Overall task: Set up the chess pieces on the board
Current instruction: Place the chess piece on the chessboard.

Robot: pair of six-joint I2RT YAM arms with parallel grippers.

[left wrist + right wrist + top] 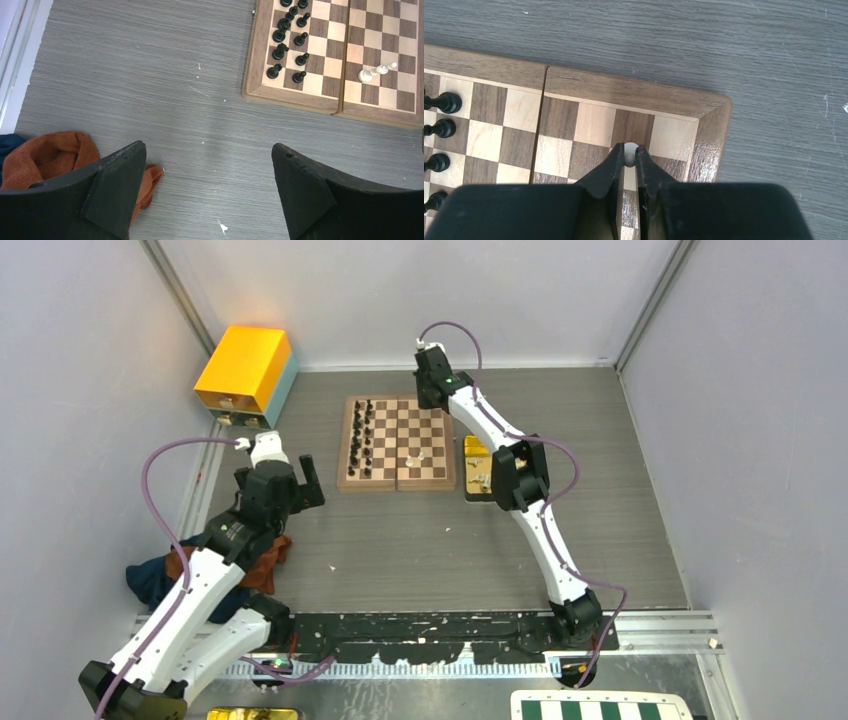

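Note:
The wooden board (397, 443) lies at the table's middle back. Black pieces (364, 435) stand in two columns along its left side; they also show in the left wrist view (290, 40). A white piece (376, 71) lies tipped on the board's right half. My right gripper (629, 152) is shut on a small white piece (629, 153) over the board's far right corner squares (634, 125). My left gripper (207, 160) is open and empty above bare table, left of and nearer than the board (295, 97).
A gold tray (477, 468) with more pieces lies just right of the board. A yellow box (245, 372) stands at the back left. Orange and blue cloths (250, 565) lie under the left arm. A green-and-white board (600, 708) lies at the near edge.

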